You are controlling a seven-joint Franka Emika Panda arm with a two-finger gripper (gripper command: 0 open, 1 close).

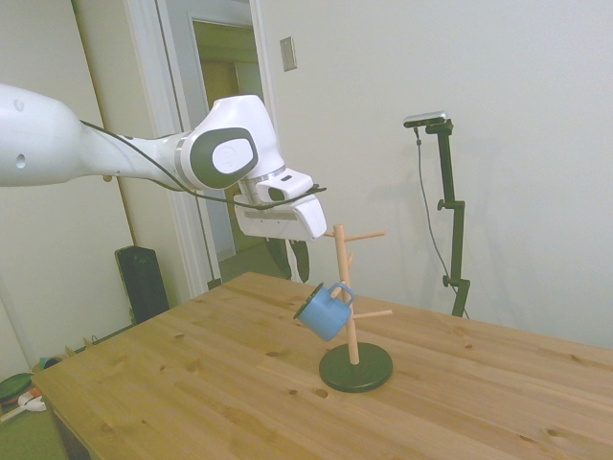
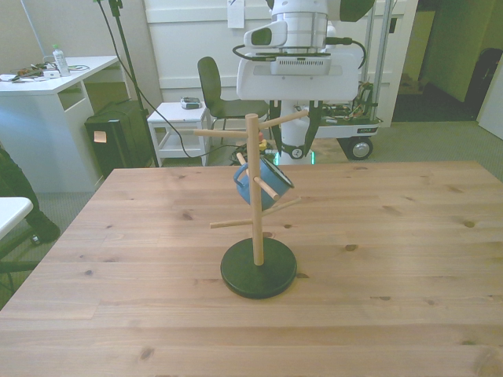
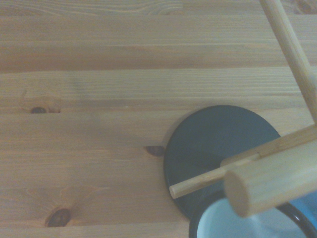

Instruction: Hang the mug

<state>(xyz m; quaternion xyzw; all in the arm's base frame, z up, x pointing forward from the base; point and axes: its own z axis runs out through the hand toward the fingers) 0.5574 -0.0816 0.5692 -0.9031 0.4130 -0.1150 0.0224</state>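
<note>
Small blue enamel mug [image 1: 323, 310] hangs tilted by its loop handle on a peg of the wooden peg stand [image 1: 352, 307]; the white arm's gripper [image 1: 291, 257] at the mug's 11 o'clock, jaws released.

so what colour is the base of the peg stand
Black, or very dark: a round disc base under the wooden post, clearest in the front view.

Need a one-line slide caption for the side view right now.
Blue mug hanging tilted by its handle on the wooden peg stand, with the gripper just above and behind it.
</note>
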